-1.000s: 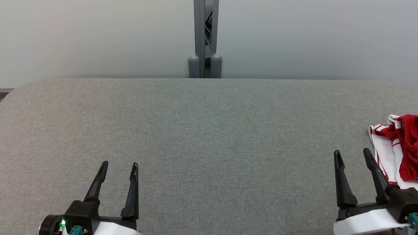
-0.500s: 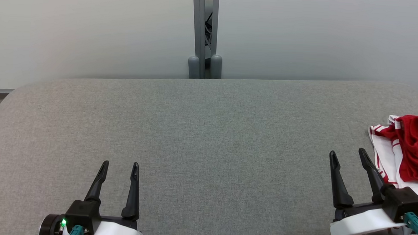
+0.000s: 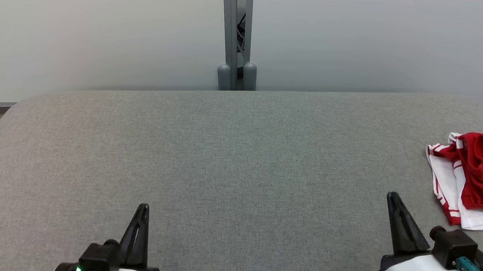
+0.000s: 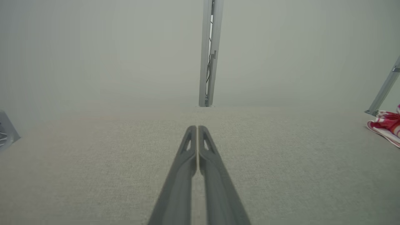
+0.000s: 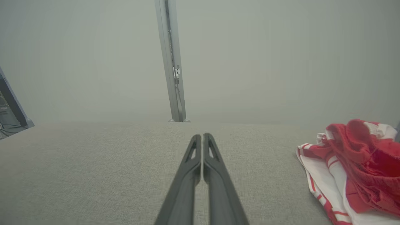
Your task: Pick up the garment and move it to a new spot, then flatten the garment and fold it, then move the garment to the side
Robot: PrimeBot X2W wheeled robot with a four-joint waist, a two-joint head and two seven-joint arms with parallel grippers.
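The garment [image 3: 473, 176] is a crumpled red and white cloth lying at the right edge of the grey table [image 3: 232, 159]. It also appears in the right wrist view, garment [image 5: 353, 168], and small at the right edge of the left wrist view, garment [image 4: 387, 126]. My right gripper [image 3: 393, 197] is shut and empty at the lower right, a short way left of the garment and apart from it. My left gripper [image 3: 142, 208] is shut and empty at the lower left. Both pairs of fingers are pressed together in the wrist views, left gripper [image 4: 197, 128] and right gripper [image 5: 201, 136].
A grey metal post [image 3: 235, 36] stands behind the table's far edge against a pale wall. The table's rounded left corner [image 3: 11, 111] falls away to the floor. A slanted metal strut [image 4: 384, 87] rises beyond the garment.
Both grippers have shut from open and have drawn back toward the bottom edge. The garment has not moved.
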